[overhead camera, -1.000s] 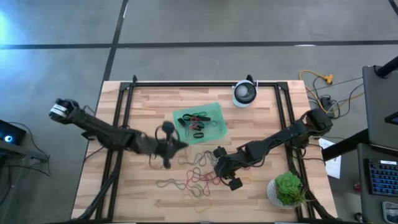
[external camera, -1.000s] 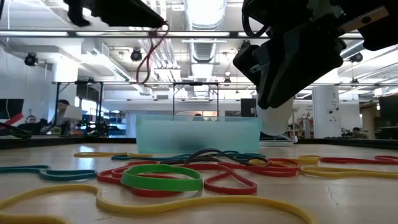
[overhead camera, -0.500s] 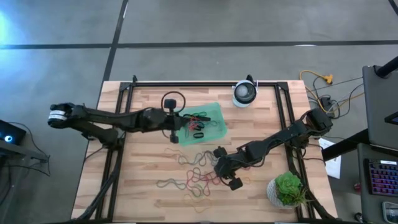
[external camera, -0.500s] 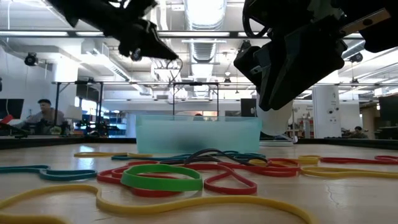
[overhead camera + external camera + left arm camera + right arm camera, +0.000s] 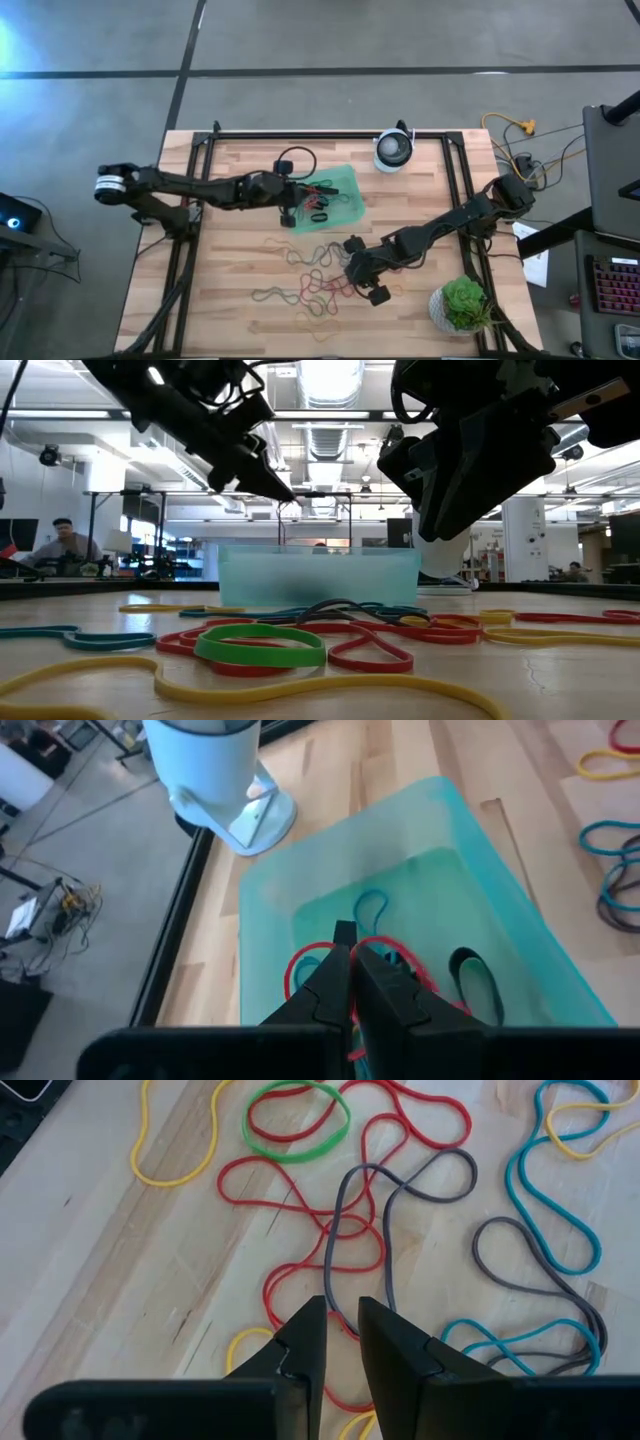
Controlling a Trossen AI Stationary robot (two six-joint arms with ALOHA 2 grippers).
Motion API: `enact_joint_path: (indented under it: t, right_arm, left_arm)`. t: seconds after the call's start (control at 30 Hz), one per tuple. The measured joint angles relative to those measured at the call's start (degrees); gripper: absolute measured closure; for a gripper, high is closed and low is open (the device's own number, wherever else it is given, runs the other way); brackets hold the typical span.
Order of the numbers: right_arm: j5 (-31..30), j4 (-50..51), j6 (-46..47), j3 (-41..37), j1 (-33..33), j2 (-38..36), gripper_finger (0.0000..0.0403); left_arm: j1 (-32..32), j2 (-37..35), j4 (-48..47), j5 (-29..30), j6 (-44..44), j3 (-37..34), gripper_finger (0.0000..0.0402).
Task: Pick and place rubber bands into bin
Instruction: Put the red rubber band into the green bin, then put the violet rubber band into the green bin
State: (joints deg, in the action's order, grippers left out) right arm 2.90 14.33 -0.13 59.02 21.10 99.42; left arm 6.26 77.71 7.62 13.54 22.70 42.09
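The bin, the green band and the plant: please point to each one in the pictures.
Bin [image 5: 470, 840]: left wrist view, on its far rim.
Green band [image 5: 297, 1146]: right wrist view, on its near arc.
Plant [image 5: 464, 300]: high view, on its leaves.

One bin [image 5: 345, 183], one plant [image 5: 463, 303], two arms, many rubber bands [image 5: 318, 285].

Looked through every view and honestly there's nothing readable anywhere. No brand, label, number or sign that I can make out on the arms, the tabletop or anything sitting on it, and the room behind the tabletop is too far off to read anything either.
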Motion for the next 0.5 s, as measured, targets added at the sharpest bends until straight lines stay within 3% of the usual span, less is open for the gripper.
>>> enact_joint_path:
  t: [0.17, 0.5]
  right_arm:
    - [0.00, -0.02, 0.10, -0.02, 0.00, 0.00, 0.0346]
    - [0.00, 0.00, 0.16, -0.02, -0.02, 0.00, 0.0346]
  left_arm:
    - [0.95, 0.92, -0.04, 0.00, -2.30, 0.32, 0.0391]
    - [1.62, 0.91, -0.32, 0.15, -2.89, 0.19, 0.0318]
